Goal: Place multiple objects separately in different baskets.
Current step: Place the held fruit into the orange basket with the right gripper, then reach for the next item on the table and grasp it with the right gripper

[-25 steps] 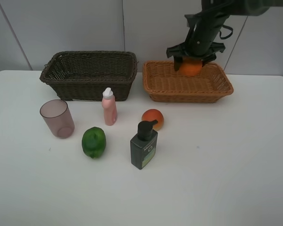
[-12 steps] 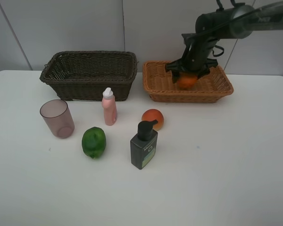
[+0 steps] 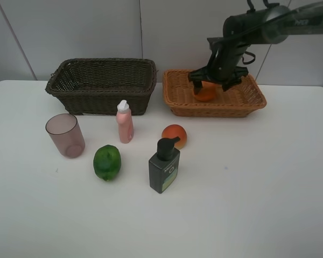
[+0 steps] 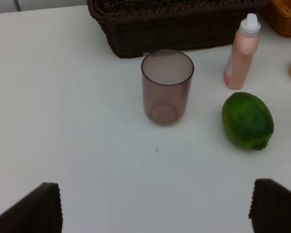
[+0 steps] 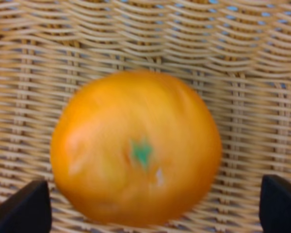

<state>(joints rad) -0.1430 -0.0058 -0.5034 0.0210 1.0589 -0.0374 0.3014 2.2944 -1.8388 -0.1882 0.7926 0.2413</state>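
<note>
Orange (image 3: 205,92) sat on the floor of the tan basket (image 3: 247,105), between the right gripper (image 3: 212,86) fingers, which were spread wide and clear of it, arm reaching in from the right, wrist pointing down.

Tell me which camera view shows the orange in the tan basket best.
The right wrist view: the orange fills the frame, green stem scar visible, lying in the tan basket. The exterior high view shows it small, partly hidden by the right claw. The left wrist view misses it.
</note>
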